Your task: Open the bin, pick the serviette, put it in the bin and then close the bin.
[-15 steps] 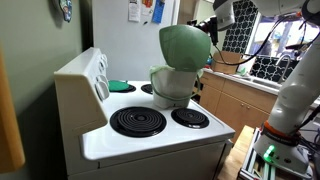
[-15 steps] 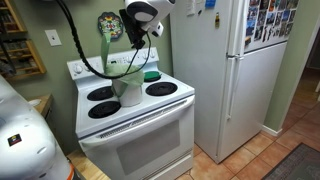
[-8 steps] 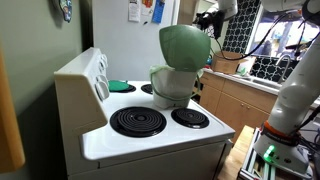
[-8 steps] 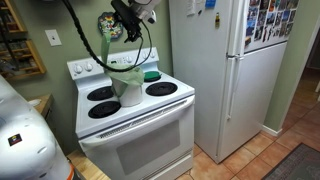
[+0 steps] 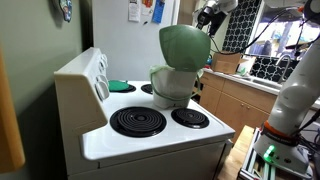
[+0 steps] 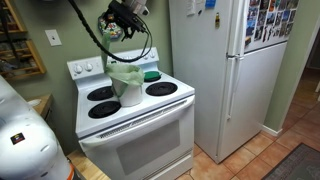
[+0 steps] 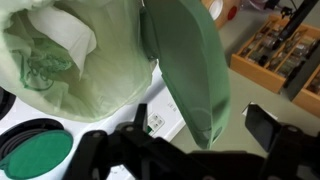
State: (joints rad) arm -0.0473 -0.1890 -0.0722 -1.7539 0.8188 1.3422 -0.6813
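The pale grey bin (image 5: 172,88) stands on the white stove between the burners, and it also shows in the other exterior view (image 6: 127,85). Its domed green lid (image 5: 184,46) stands raised upright. In the wrist view the lid (image 7: 190,60) is seen edge-on, and the bin's open mouth shows a pale green liner (image 7: 75,60). A white serviette (image 7: 66,30) lies inside the liner. My gripper (image 7: 178,140) is open and empty, its jaws wide on either side of the lid's top edge, above it. It hangs high over the bin in both exterior views (image 5: 208,12) (image 6: 124,10).
A flat dark-green disc (image 7: 35,160) lies on a back burner (image 5: 118,86) (image 6: 151,75). The stove's control panel (image 5: 82,75) rises behind. A white fridge (image 6: 215,70) stands beside the stove. Wooden cabinets (image 5: 240,100) and a cluttered counter are nearby.
My gripper has risen and drawn closer to the lid's top. The lid stays upright and the bin has not moved.
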